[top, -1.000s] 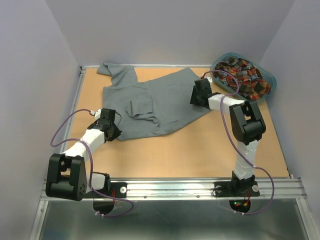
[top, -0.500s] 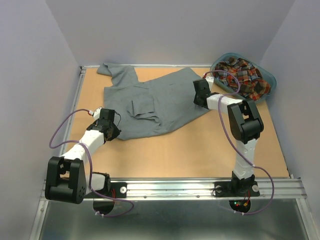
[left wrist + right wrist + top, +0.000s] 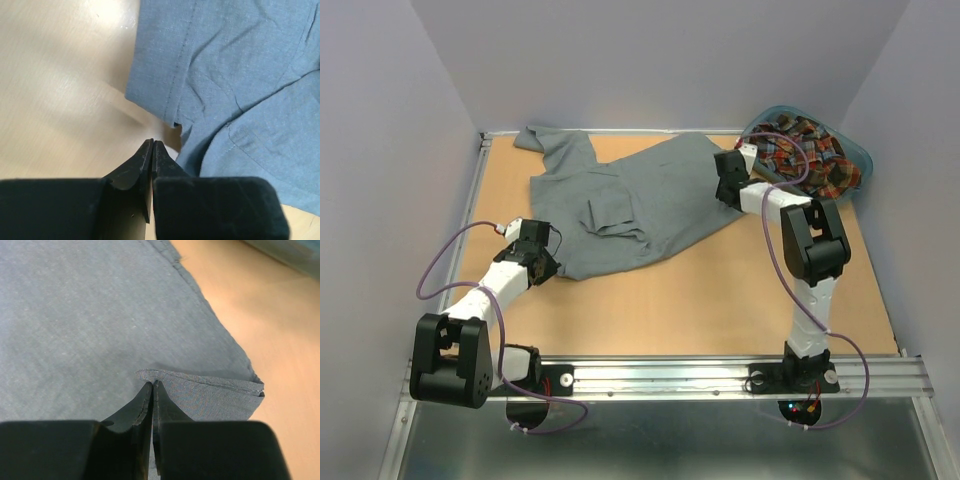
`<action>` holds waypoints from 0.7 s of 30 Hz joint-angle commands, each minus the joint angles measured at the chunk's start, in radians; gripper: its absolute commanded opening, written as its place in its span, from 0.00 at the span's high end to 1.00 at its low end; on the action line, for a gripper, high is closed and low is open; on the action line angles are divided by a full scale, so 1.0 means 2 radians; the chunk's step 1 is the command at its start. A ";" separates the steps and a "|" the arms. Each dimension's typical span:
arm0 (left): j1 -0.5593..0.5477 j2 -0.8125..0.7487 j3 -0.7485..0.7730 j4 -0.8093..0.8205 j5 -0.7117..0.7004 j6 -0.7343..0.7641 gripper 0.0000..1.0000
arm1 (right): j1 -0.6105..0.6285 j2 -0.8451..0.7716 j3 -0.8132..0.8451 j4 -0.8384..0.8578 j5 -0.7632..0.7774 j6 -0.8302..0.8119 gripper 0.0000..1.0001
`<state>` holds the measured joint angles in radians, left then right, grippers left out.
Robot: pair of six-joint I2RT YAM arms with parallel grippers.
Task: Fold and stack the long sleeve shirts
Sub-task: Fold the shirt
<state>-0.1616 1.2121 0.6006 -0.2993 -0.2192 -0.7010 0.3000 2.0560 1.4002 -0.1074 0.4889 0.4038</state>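
A grey long sleeve shirt (image 3: 620,200) lies spread and rumpled across the back half of the table. The plaid long sleeve shirt (image 3: 812,160) is bunched in a teal basket (image 3: 863,160) at the back right. My right gripper (image 3: 724,180) is at the grey shirt's right edge. In the right wrist view the gripper (image 3: 153,383) is shut, pinching a raised fold of the grey hem (image 3: 210,390). My left gripper (image 3: 546,266) is at the shirt's near left corner. In the left wrist view it (image 3: 152,142) is shut, and the grey hem (image 3: 165,85) lies beside its right finger with no cloth showing between the tips.
The tan tabletop (image 3: 700,300) lies bare in front of the shirt. Pale walls close in the back and both sides. A metal rail (image 3: 670,375) with both arm bases runs along the near edge.
The right gripper shut on the shirt's right edge and moved back and to the right, pulling that edge with it. The left jaws closed a little more.
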 commanded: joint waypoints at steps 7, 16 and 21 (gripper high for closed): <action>0.002 -0.014 -0.007 0.000 -0.004 0.000 0.90 | -0.029 -0.006 0.027 0.002 0.013 0.008 0.91; -0.001 -0.072 0.003 0.015 0.070 0.037 0.33 | -0.029 -0.025 0.026 0.002 -0.030 -0.002 0.64; -0.028 -0.076 0.012 0.034 0.097 0.037 0.25 | -0.029 -0.079 -0.009 0.001 -0.079 -0.012 0.51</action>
<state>-0.1741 1.0645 0.5972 -0.2733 -0.0879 -0.6498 0.2432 2.0396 1.4010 -0.1284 0.4129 0.3958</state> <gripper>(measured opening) 0.740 0.464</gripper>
